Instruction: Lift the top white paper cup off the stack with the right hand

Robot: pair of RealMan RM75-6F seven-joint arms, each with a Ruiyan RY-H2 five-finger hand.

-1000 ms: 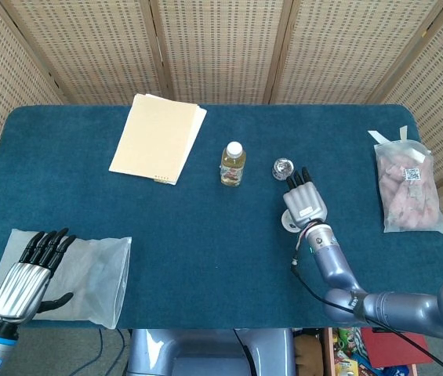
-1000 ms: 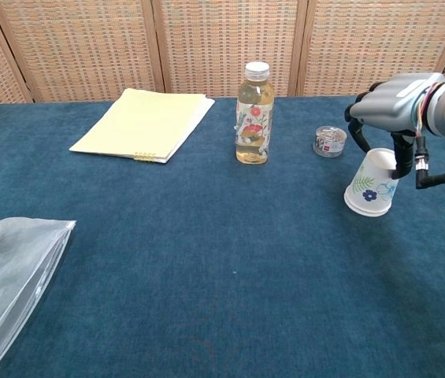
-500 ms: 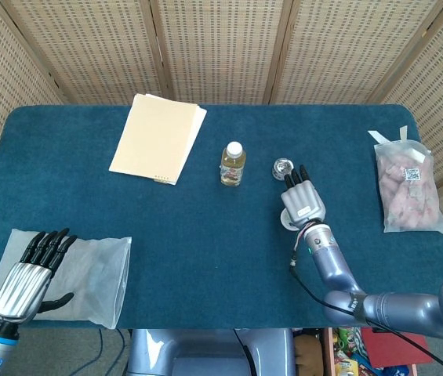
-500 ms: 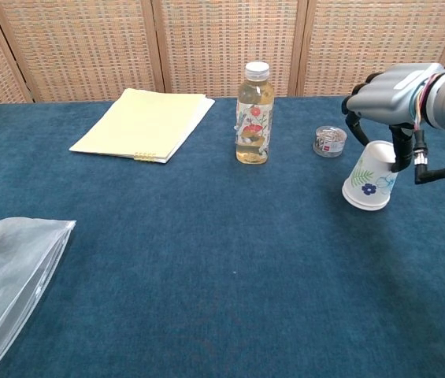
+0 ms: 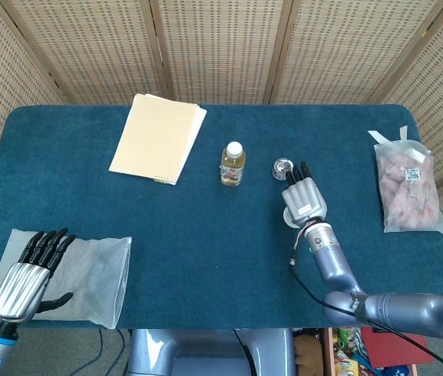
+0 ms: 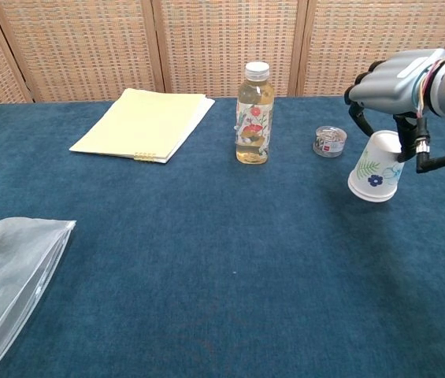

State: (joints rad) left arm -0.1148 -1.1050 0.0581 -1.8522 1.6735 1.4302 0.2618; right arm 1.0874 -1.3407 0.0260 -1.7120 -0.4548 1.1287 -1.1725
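Observation:
A white paper cup (image 6: 375, 168) with a blue and green flower print hangs tilted above the blue tablecloth, mouth down and toward the camera. My right hand (image 6: 396, 80) grips it from above, fingers curled around its upper part. In the head view the right hand (image 5: 303, 200) covers nearly all of the cup. No other cup shows on the cloth beneath it. My left hand (image 5: 28, 276) lies at the near left corner with its fingers spread and nothing in it, over a clear plastic bag (image 5: 88, 278).
A small drink bottle (image 6: 254, 114) stands mid-table, with a little shiny tin (image 6: 330, 141) just left of the cup. A yellow paper pad (image 6: 147, 120) lies at the back left. A bag of pink contents (image 5: 409, 188) sits at the right edge.
My right hand has risen with the cup, whose rim has come up off the cloth. The left hand has not moved.

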